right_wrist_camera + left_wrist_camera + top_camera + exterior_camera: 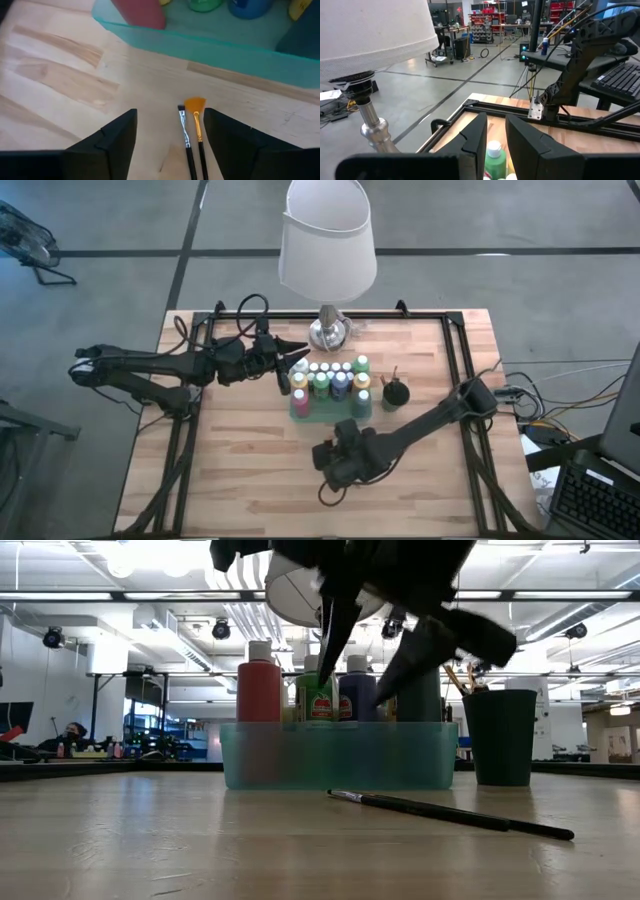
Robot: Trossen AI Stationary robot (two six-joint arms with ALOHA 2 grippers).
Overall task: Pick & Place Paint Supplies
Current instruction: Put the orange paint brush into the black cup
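A teal tray (322, 411) (340, 755) holds several white-capped paint bottles, among them a red one (259, 690) and a green one (494, 159). Two thin paintbrushes lie side by side on the wood just near of the tray: a black one (185, 135) and an orange fan-tipped one (196, 117). My right gripper (170, 137) (335, 465) hovers above them, open, pointing slantwise down, one finger on either side without touching. My left gripper (496, 132) (297, 363) stays level over the tray's left end, its fingers a narrow gap apart with nothing seen between them.
A white-shaded lamp (327, 240) stands on its silver base (328, 332) behind the tray. A dark cup (397, 393) (500, 735) with brushes sits right of the tray. A black frame (455, 350) runs along the table's edges. Bare wood lies near and left of the tray.
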